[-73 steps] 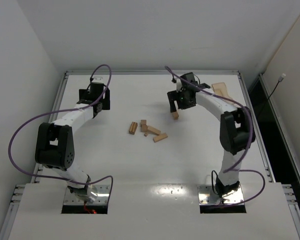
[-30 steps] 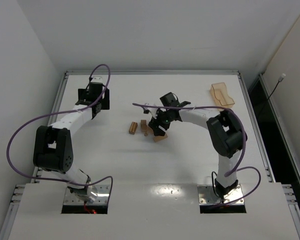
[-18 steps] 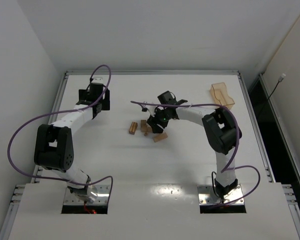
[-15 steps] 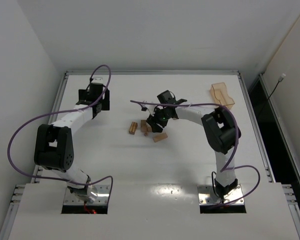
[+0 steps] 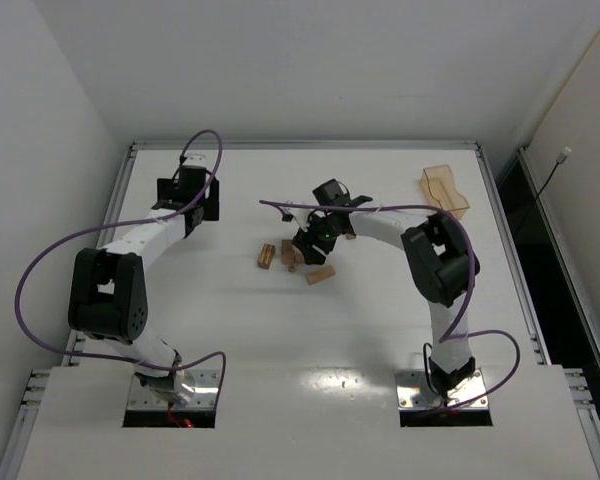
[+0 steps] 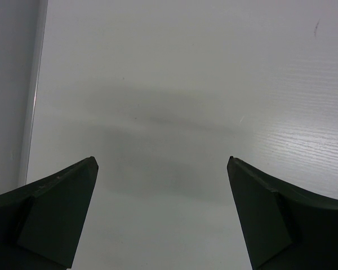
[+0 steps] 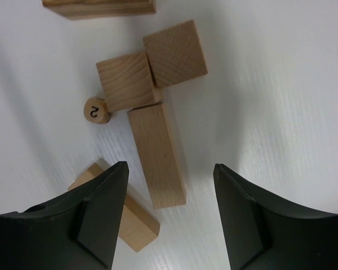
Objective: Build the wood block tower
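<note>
Over the wood blocks, right fingers, earlier over a lone block

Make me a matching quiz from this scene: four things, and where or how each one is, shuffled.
1. left end effector
2. right end effector
3. plastic tray
4. small piece marked 2

A. far right part of the table
B. open, over a long wood block
C. beside a square-faced block
D. open, over bare tabletop

Pairs: 1-D, 2-B, 3-A, 4-C
</note>
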Motion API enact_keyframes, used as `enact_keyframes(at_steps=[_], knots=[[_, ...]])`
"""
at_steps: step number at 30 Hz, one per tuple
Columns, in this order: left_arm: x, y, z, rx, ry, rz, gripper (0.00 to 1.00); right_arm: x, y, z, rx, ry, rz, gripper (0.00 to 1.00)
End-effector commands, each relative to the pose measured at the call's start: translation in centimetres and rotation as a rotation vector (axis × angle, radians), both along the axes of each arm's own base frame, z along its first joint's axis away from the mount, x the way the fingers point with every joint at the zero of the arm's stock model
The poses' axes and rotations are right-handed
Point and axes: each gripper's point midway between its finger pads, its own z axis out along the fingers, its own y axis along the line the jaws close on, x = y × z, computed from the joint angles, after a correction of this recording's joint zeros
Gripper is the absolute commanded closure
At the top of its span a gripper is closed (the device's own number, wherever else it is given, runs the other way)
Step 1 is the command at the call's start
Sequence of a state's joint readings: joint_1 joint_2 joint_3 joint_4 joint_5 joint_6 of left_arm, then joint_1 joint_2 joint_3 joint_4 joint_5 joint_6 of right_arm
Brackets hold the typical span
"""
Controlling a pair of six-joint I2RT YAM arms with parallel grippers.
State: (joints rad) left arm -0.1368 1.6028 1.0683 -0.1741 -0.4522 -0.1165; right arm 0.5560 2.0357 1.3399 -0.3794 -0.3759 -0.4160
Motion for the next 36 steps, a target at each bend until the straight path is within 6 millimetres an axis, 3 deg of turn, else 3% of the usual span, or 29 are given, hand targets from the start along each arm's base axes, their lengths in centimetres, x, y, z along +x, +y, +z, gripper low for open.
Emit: enact_keyframes(at_steps=[1, 11, 13, 14, 17, 19, 22, 26, 28, 31, 36], knots=[[0.9, 0.1, 1.1, -0.013, -0.047, 0.008, 0.01, 1.4, 1.2, 0.4, 0.002, -0.021, 0.011, 0.41], [1.0, 0.1, 0.7, -0.012, -0.038, 0.008, 0.01, 1.2, 1.9, -0.8, -0.057, -0.003, 0.029, 0.41], [1.0, 0.1, 0.7, -0.012, -0.038, 0.008, 0.01, 1.0, 2.1, -0.8, -0.068, -0.010, 0.033, 0.46], [1.0, 0.1, 0.7, -0.012, -0.038, 0.008, 0.01, 1.0, 2.1, -0.8, -0.068, -0.011, 0.033, 0.50], [1.0, 0.1, 0.7, -0.012, -0.038, 0.008, 0.01, 0.8, 1.9, -1.2, -0.090, -0.014, 0.032, 0.73], [1.1, 0.1, 0.8, -0.013, -0.047, 0.008, 0.01, 0.5, 1.8, -1.3, -0.096, -0.006, 0.033, 0.96], [1.1, 0.5, 0.8, -0.013, -0.047, 0.017, 0.01, 0.4, 1.7, -0.8, -0.094, 0.000, 0.024, 1.00], [0.9, 0.4, 1.2, -0.021, -0.056, 0.009, 0.01, 1.0, 1.2, 3.1, -0.035, -0.010, -0.008, 1.00], [0.9, 0.2, 1.5, -0.028, -0.064, 0.002, 0.01, 1.0, 0.7, 6.5, 0.019, -0.032, 0.011, 1.00], [0.9, 0.0, 1.9, -0.038, -0.073, -0.009, 0.01, 0.6, -0.3, 9.9, 0.038, -0.097, 0.105, 1.00], [0.8, -0.2, 1.7, -0.043, -0.063, -0.017, 0.01, -2.2, -2.1, 11.1, 0.025, -0.089, 0.319, 1.00]])
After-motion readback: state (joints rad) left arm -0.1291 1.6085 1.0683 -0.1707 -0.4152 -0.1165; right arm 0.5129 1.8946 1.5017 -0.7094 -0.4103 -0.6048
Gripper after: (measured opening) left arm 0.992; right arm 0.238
